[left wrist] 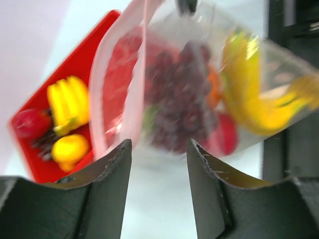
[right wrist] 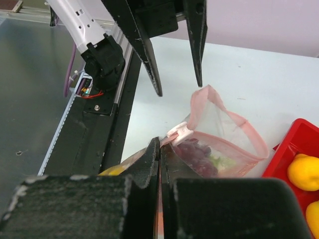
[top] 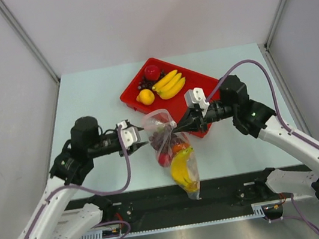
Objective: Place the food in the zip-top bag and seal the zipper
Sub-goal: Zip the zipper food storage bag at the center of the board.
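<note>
The clear zip-top bag [top: 174, 153] hangs off the table, its mouth open. Inside are dark grapes [top: 161, 137], a red apple [top: 164, 158], an orange [top: 179, 148] and yellow bananas [top: 183, 167]. My right gripper [top: 180, 127] is shut on the bag's mouth edge [right wrist: 219, 144], just beside the pale slider [right wrist: 178, 132] of the pink zipper [right wrist: 249, 134]. My left gripper [top: 143, 131] stands open, its jaws bare, just short of the bag's left side [left wrist: 199, 99]. More food lies in the red tray: an apple [top: 152, 72], bananas [top: 169, 84] and a lemon [top: 145, 97].
The red tray [top: 202, 79] sits at the back centre of the pale table, directly behind the bag. A black rail [top: 160, 201] runs along the near edge below the bag's bottom. Grey walls close in both sides.
</note>
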